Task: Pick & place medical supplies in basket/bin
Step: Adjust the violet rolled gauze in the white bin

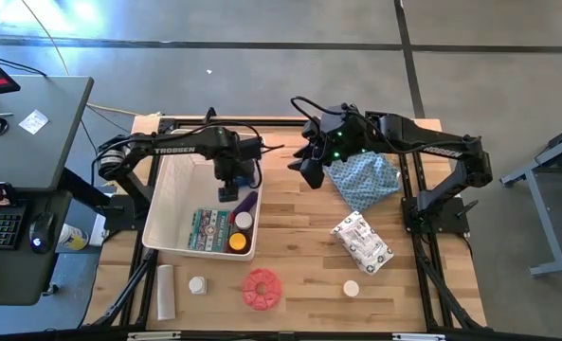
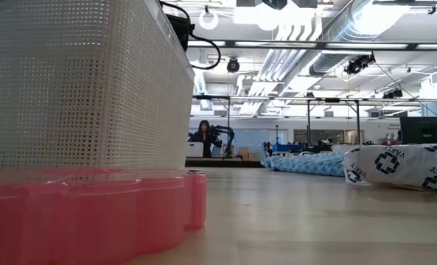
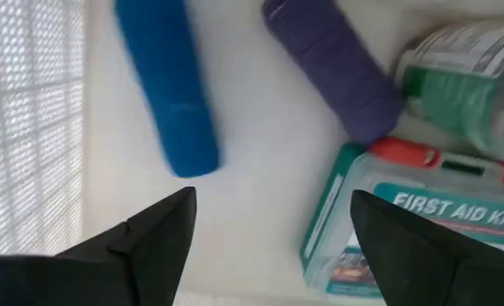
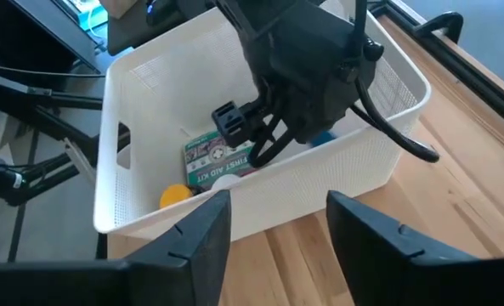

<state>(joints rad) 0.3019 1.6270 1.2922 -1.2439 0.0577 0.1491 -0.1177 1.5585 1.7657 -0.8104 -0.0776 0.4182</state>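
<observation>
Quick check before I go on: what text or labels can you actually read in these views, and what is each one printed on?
"FIRST AID KIT": green-white packet in the white bin.
"TROSSEN": left arm.
"VAKLY": white printed packet on the table, beside a cross sign.
Smaller print on both packets: too small to read.
Left gripper over the bin and right gripper: unlabelled.

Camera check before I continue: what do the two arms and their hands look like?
Both arms are dark, jointed and trailing black cables. The left arm bears white TROSSEN lettering; its hand has two flat, dark, tapered fingers. The right arm shows a green light by its wrist; its hand has matching fingers.
</observation>
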